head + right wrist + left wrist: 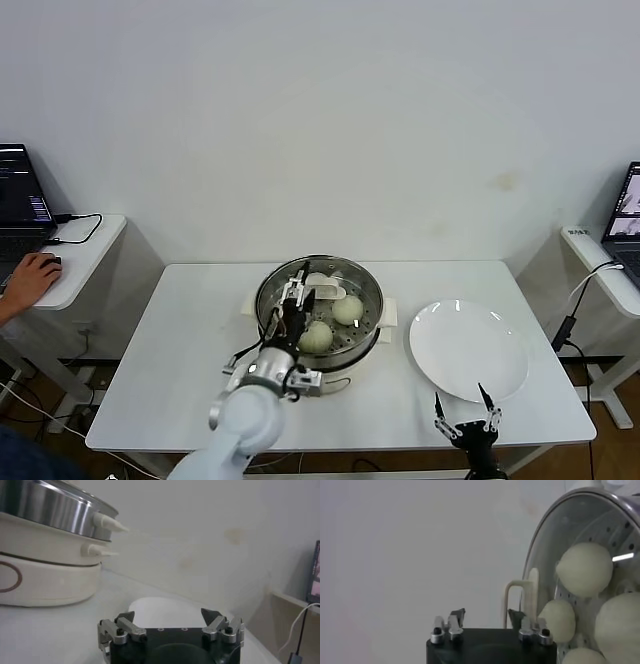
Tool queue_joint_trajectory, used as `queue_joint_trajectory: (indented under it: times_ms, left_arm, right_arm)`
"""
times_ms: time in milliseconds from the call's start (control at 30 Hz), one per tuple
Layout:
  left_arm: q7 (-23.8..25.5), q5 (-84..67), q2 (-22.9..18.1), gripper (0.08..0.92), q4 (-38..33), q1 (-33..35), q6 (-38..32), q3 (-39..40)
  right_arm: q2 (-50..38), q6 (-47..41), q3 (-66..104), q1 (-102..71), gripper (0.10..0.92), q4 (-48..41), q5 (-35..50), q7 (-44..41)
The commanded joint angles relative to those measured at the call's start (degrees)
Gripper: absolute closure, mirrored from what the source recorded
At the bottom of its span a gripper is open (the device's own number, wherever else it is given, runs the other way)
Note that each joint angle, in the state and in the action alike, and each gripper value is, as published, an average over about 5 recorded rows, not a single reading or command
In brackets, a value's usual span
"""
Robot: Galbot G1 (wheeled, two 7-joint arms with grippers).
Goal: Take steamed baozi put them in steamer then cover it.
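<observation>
- My left gripper (293,305) hangs over the middle of the steamer (368,330), its fingers (456,616) spread apart and holding nothing.
- The cover (540,555) sits on the steamer, and I see the steamed baozi (347,310) through its glass.
- My right gripper (463,406) waits low by the near edge of the white plate (450,355), fingers spread wide, empty.
- Everything stands on the white table (190,350).

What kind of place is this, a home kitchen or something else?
Probably a robot test room, not a kitchen: a plain white table against a bare white wall, open laptops on side desks, and a shiny round steel steamer on a cream base.
</observation>
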Motion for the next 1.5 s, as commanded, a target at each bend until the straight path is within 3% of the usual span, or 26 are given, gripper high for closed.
queue_joint_trajectory:
  times_ms: [33, 233, 400, 700, 900, 1500]
  left_arm:
    - [-8.1, -25.6, 5.6, 0.208, -16.4, 16.0, -2.3, -6.6]
    - [-19.7, -64.3, 2.9, 0.178, -13.9, 28.9, -19.6, -21.4]
    - [-22.3, -79.2, 2.1, 0.177, -12.0, 35.0, -22.9, -28.3]
    - [-21.4, -83.0, 0.7, 0.177, -7.8, 44.1, -29.0, -32.9]
    - [-20.2, -86.2, -0.3, 0.177, -5.0, 45.0, -31.8, -34.6]
    - [-17.2, -88.9, -1.3, 0.177, -3.4, 45.1, -30.5, -33.9]
  right_arm:
    - [-1.0, 0.1, -0.2, -0.5, 0.203, 0.6, 0.7, -0.2]
    - [-2.6, -0.8, -0.9, -1.1, 0.203, 2.6, 3.5, -0.7]
    - [-5.7, -2.1, -1.4, -2.7, 0.202, 6.0, 7.0, -1.6]
    - [-8.7, -3.7, -4.2, -7.6, 0.203, 9.5, 10.4, -2.5]
    - [-8.4, -3.9, -4.9, -8.5, 0.203, 10.2, 10.7, -2.5]
    - [-7.9, -7.6, -6.1, -10.5, 0.203, 13.4, 13.7, -2.8]
